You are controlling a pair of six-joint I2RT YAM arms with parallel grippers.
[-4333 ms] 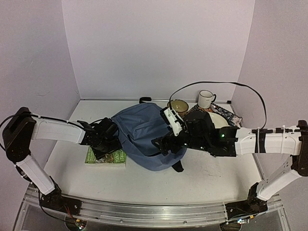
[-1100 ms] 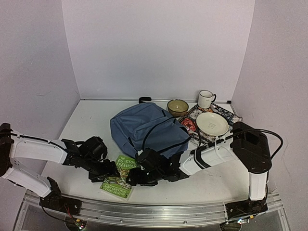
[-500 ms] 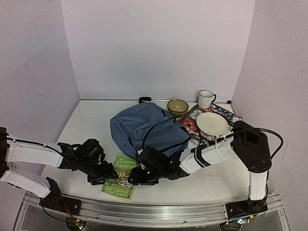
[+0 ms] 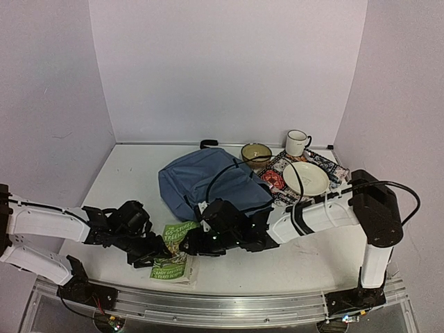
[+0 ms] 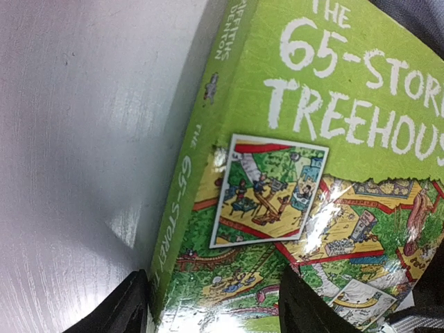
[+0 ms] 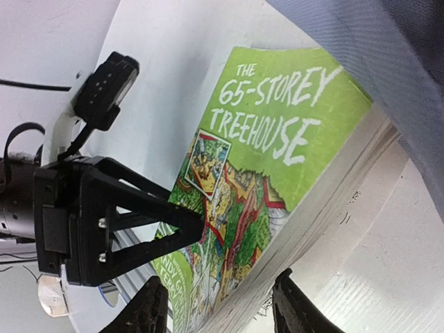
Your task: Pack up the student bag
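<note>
The book (image 4: 172, 251) now tilts off the bench (image 4: 125, 173) at lower centre, left tool (image 4: 158, 257) clamped on it, right tool (image 4: 190, 244) spread at its pages, nearer the student bag (image 4: 208, 184) at mid-frame, so loading looks close.

Smooth white table (image 4: 132, 180)
On it lie a slate-blue fabric backpack (image 4: 208, 182), a green paperback book (image 4: 177, 233) and a patterned cloth (image 4: 272, 177).

left arm (image 4: 48, 220) stretched low, right arm (image 4: 312, 216) reaching across, fingers (image 5: 128, 309) nearly meeting

Book (image 5: 312, 180) title past the right edge
</note>
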